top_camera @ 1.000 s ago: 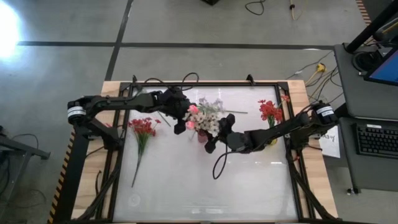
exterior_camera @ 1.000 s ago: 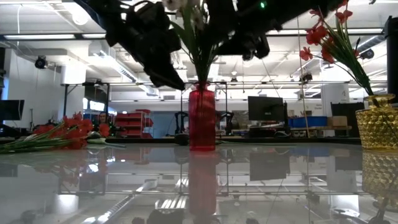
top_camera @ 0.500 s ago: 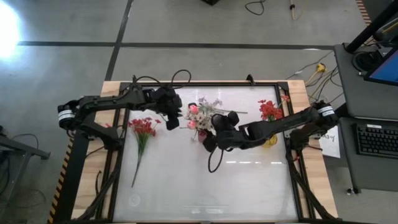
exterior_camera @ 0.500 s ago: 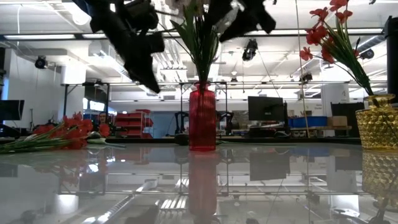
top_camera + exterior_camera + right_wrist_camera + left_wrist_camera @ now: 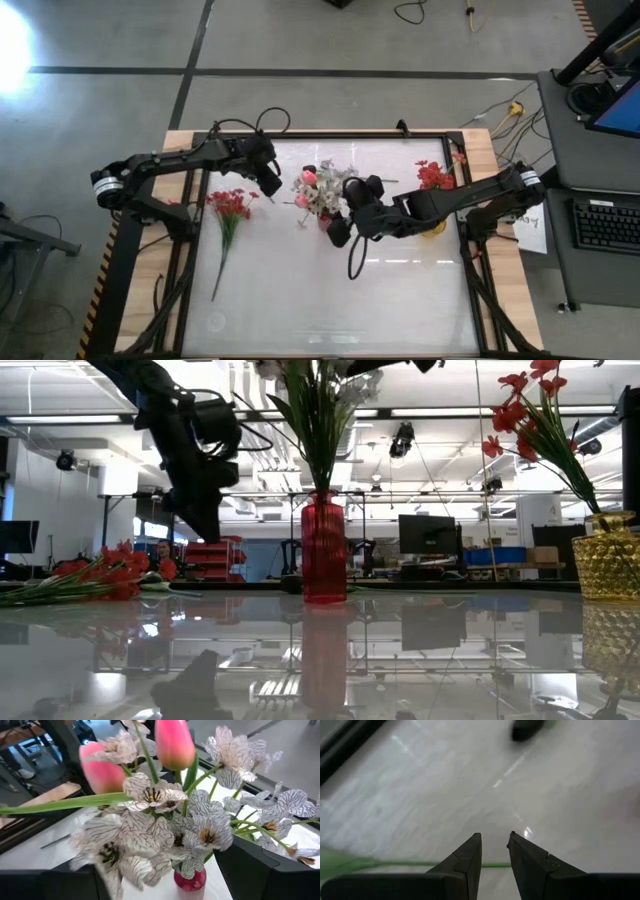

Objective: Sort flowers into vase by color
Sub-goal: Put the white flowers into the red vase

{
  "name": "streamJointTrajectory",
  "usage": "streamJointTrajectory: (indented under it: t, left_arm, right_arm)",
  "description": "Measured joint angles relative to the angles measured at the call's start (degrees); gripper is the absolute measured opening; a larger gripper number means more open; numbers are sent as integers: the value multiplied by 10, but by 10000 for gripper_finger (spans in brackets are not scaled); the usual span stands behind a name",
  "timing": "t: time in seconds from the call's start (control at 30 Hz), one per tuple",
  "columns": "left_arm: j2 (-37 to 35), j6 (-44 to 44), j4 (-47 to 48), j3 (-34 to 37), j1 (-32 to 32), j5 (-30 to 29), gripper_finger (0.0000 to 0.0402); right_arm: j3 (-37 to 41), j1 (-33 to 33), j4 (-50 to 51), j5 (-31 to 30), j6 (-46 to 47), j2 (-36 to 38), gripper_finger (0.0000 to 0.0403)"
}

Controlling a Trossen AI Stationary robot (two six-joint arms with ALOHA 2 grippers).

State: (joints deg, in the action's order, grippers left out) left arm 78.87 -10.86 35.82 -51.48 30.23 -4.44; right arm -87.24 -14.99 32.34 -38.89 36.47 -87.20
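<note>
A red vase (image 5: 326, 222) (image 5: 324, 550) stands mid-table and holds pink buds (image 5: 173, 744) and white veined blossoms (image 5: 200, 827) on green stems. My right gripper (image 5: 342, 196) (image 5: 160, 875) is open, level with the blooms, one finger on either side of the bunch. My left gripper (image 5: 271, 182) (image 5: 495, 840) hangs to the vase's left, low over the table, its fingers a narrow gap apart and empty. A green stem (image 5: 395, 865) lies on the table below it. A bunch of red flowers (image 5: 230, 204) lies flat on the table's left part. More red flowers (image 5: 434, 178) stand in a gold vase (image 5: 610, 568). My right gripper has the white blossoms (image 5: 107, 865) between its spread fingers (image 5: 265, 870), coming level from the table's right. Petals overlap one finger in the right wrist view, but I cannot tell whether they touch it. The bunch stands upright in the red vase.
The gold vase (image 5: 436, 226) stands near the table's right edge, behind my right arm. A dark cable (image 5: 352, 262) loops down from my right arm over the middle of the table. The near half of the table (image 5: 330, 310) shows bare glossy surface.
My left gripper has drawn back from the bunch toward the table's left edge and left the pink bud standing in the red vase. My right gripper has risen a little, staying at the blooms.
</note>
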Motion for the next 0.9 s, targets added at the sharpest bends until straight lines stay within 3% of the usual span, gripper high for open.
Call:
streamJointTrajectory:
  t: [0.17,0.57,0.9]
  left_arm:
    - [-1,-23,-5,2,0,-52,86]
    - [-1,-19,-19,2,23,-56,86]
    - [-1,-1,-22,3,45,-56,86]
  right_arm:
    - [-22,-13,11,4,0,1,274]
    - [-36,-15,141,46,88,2,274]
    - [-35,-15,258,104,85,2,263]
